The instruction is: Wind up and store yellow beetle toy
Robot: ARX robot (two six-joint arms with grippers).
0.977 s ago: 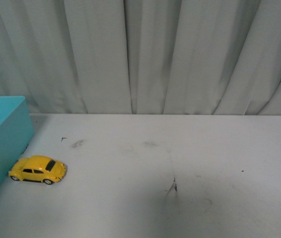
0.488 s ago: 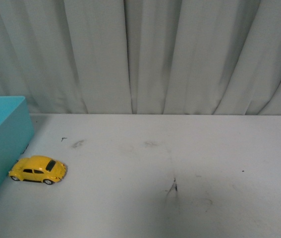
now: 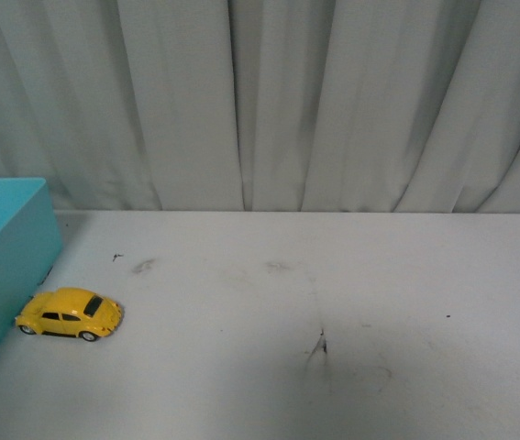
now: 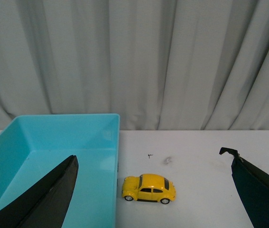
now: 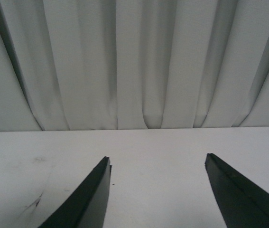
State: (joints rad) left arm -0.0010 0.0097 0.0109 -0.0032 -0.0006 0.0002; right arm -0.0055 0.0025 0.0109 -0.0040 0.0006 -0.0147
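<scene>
Neither arm appears in the front view. Each gripper shows only in its own wrist view, as two dark fingers cut off by the frame edge.

The left gripper (image 4: 149,155) is open with its fingers spread wide, and it holds nothing. The right gripper (image 5: 158,157) is also open and unloaded.

The yellow beetle toy (image 4: 149,188) stands on its wheels on the table (image 3: 351,275), ahead of the left gripper and between the lines of its two fingers. It touches neither finger. No winding part can be made out on the toy at this size.

A teal bin (image 4: 106,124) sits just beside the toy, on the robot's left. A narrow gap appears to separate the toy from the bin wall. The front view cuts the bin off and shows only its outer wall and part of its inside. In the left wrist view, one finger (image 4: 49,194) covers the near part of the bin floor, and the visible part is plain teal.

Ahead of the right gripper lies open table surface with dark scuff marks (image 3: 322,346). This surface runs to the far table edge at the grey curtain (image 3: 287,101).
</scene>
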